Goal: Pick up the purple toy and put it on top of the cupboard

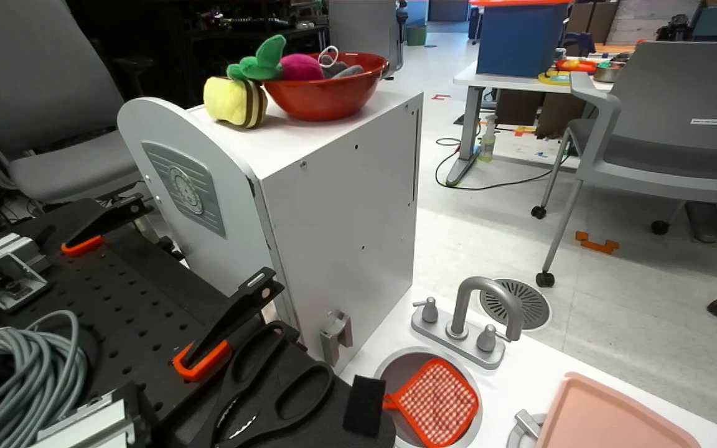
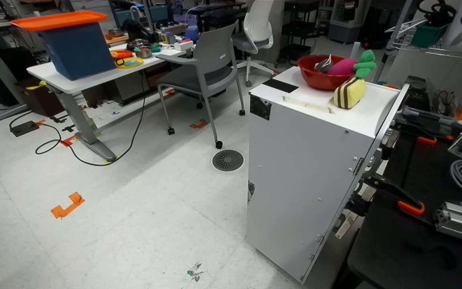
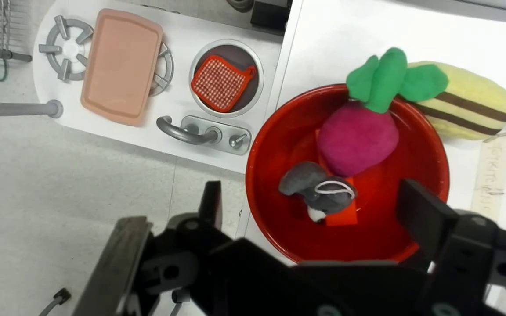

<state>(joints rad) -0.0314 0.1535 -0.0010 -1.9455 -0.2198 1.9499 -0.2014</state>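
Observation:
The purple toy (image 3: 358, 138), magenta with green leaves, lies in a red bowl (image 3: 380, 239) on the cupboard (image 3: 336, 39). Its leaves overhang the rim. The toy also shows in both exterior views (image 1: 302, 67) (image 2: 341, 67), as does the white cupboard (image 1: 341, 205) (image 2: 303, 172). My gripper (image 3: 312, 193) is open and empty in the wrist view, pointing at the bowl, with a grey toy (image 3: 330, 199) between its fingers in the picture. The purple toy is ahead of the fingertips, not between them. The gripper and arm are out of both exterior views.
A yellow striped toy (image 3: 481, 101) lies on the cupboard top against the bowl. A white sink counter with a faucet (image 3: 191, 134), a red mesh spatula (image 3: 221, 83) and a pink tray (image 3: 121, 68) adjoins the cupboard. A black table with clamps (image 1: 221, 336) stands beside it.

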